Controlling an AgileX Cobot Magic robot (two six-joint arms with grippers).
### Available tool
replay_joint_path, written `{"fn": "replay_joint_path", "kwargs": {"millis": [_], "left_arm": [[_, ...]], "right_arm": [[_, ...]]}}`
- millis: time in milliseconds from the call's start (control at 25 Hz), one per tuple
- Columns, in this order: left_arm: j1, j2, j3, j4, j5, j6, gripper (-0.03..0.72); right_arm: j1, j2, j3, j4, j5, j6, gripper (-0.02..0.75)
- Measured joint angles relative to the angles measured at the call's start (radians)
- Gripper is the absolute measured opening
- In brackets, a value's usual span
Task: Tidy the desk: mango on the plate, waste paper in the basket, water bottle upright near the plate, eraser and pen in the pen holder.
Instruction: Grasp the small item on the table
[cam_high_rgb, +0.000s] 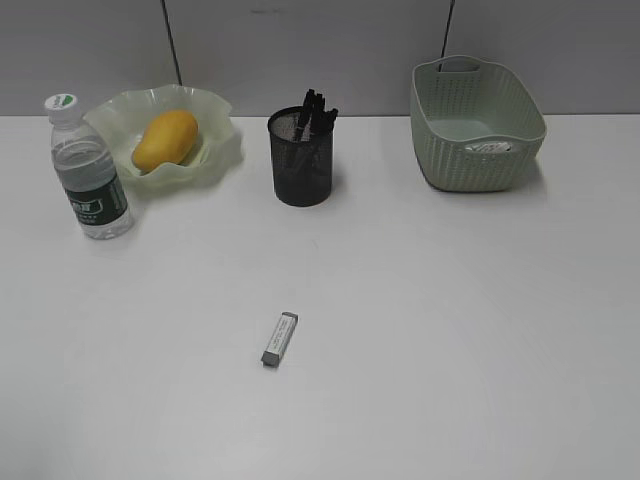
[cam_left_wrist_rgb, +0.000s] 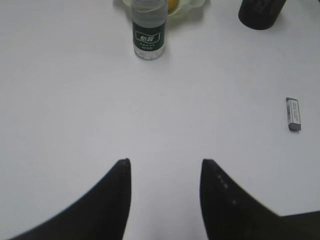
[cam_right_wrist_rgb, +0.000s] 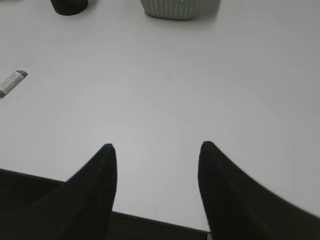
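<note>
The yellow mango (cam_high_rgb: 165, 139) lies in the ruffled pale green plate (cam_high_rgb: 218, 152) at the back left. Just left of the plate stands the water bottle (cam_high_rgb: 88, 172), upright, white cap on top; the left wrist view shows the bottle (cam_left_wrist_rgb: 148, 31) too. The black mesh pen holder (cam_high_rgb: 301, 158) holds dark pens (cam_high_rgb: 316, 108). The green woven basket (cam_high_rgb: 476, 125) at the back right has white waste paper (cam_high_rgb: 489, 147) inside. A grey-white eraser (cam_high_rgb: 280, 338) lies flat on the desk (cam_high_rgb: 450, 330). My left gripper (cam_left_wrist_rgb: 165, 162) and right gripper (cam_right_wrist_rgb: 156, 146) are both open and empty, well short of the eraser (cam_left_wrist_rgb: 293, 114) (cam_right_wrist_rgb: 11, 82).
Neither arm shows in the exterior view. A grey panelled wall runs behind the desk. In the right wrist view the desk's near edge (cam_right_wrist_rgb: 150, 218) lies under my fingers. The pen holder (cam_left_wrist_rgb: 261, 12) (cam_right_wrist_rgb: 69, 6) and basket (cam_right_wrist_rgb: 177, 8) stand at the frames' top edges.
</note>
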Motion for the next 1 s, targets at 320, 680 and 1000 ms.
{"fn": "replay_joint_path", "kwargs": {"millis": [320, 680, 1000], "left_arm": [[0.000, 0.309, -0.106, -0.115, -0.072, 0.068, 0.499], [-0.006, 0.658, -0.205, -0.345, -0.083, 0.159, 0.517], [-0.217, 0.849, -0.304, -0.330, -0.125, 0.125, 0.517]], "right_arm": [[0.000, 0.000, 0.001, -0.020, -0.001, 0.000, 0.424], [0.000, 0.000, 0.001, -0.021, -0.001, 0.000, 0.424], [0.000, 0.000, 0.001, -0.021, -0.001, 0.000, 0.424]]}}
